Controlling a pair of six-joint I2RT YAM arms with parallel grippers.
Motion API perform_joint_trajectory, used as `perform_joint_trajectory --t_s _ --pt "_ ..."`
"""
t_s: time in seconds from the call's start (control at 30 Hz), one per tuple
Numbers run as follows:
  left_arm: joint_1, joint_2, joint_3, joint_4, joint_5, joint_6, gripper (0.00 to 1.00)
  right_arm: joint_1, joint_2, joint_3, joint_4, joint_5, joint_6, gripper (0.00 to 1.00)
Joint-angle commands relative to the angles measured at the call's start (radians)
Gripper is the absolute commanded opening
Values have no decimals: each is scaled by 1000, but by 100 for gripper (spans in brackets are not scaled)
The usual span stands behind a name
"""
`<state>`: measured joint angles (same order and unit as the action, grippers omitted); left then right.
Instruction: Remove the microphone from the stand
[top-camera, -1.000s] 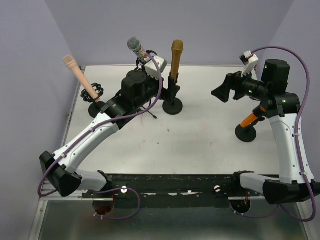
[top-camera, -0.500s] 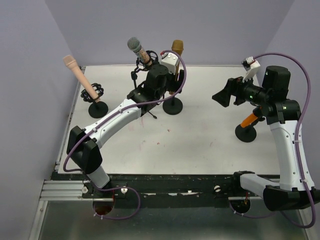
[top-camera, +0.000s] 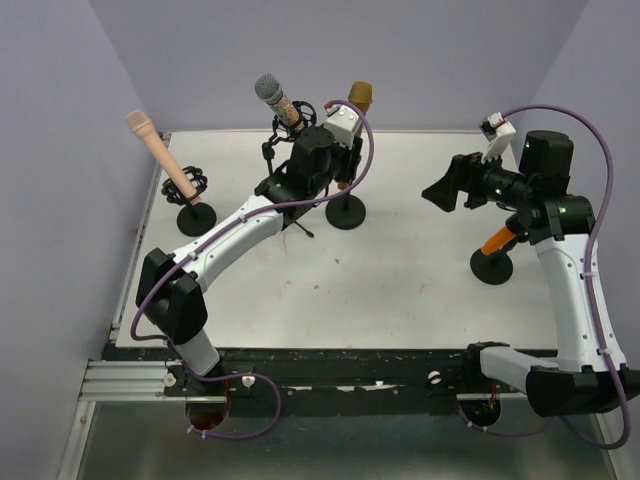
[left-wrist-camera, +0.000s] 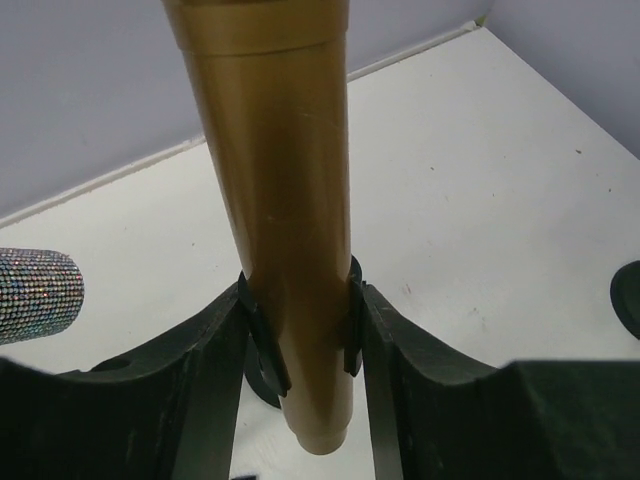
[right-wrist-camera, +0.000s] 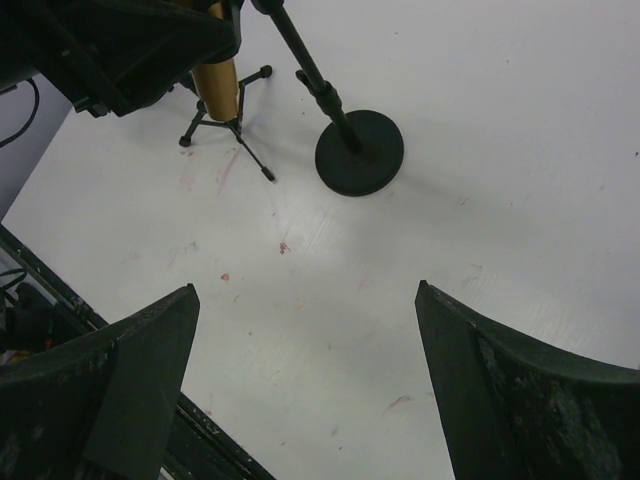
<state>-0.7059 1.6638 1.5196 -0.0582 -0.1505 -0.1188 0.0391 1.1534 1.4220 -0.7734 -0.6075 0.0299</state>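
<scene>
Left wrist view: left claw (left-wrist-camera: 300, 340) clamped on gold metallic cylindrical microphone (left-wrist-camera: 280, 180), pads flush on both sides of barrel, low on body. Mic upright, lower end bare, still in holder on black round-base stand (top-camera: 345, 213).

To do well: raise straight along barrel axis, no tilt, firm grip, keep off silver glitter microphone (top-camera: 269, 89) nearby.

Right claw (right-wrist-camera: 305, 290) wide open, empty, above white tabletop (top-camera: 400, 270).

Count: 4 microphones (orange microphone (top-camera: 497, 240) nearest, pale pink microphone (top-camera: 150, 140), gold, silver farthest); 4 stands.

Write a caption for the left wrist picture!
The left end effector clamps the gold microphone, with a sparkly microphone off to one side.
</scene>
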Motion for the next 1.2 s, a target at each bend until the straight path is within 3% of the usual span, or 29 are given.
perform_joint_trajectory --t_s 0.0,0.27,0.43,0.53,0.67,0.8,0.97,1.03,1.1,1.17 --pt "9 -47 -18 24 138 30 47 -4 20 -5 29 22 15 97" --pt "51 -64 -18 4 300 30 27 -5 40 14 10 29 1 97" --pt "118 -117 -36 29 661 40 25 -4 63 43 -6 -6 -19 98" --pt "140 -133 5 -38 851 146 24 -2 80 58 -3 -76 -56 98" --pt "148 -151 66 -230 992 329 21 -4 88 49 16 -188 -76 96" --pt "152 -183 48 -385 1078 471 19 -4 86 19 31 -270 -110 94" --pt "157 -217 -12 -419 1137 489 19 -5 81 -9 31 -316 -183 94" --pt "157 -223 -16 -417 1146 476 21 -4 92 -6 11 -350 -228 94" --pt "157 -230 -24 -401 1128 461 31 -2 103 -8 8 -370 -251 94" --pt "158 -246 -47 -353 1058 417 52 -2 112 -18 31 -382 -251 93"
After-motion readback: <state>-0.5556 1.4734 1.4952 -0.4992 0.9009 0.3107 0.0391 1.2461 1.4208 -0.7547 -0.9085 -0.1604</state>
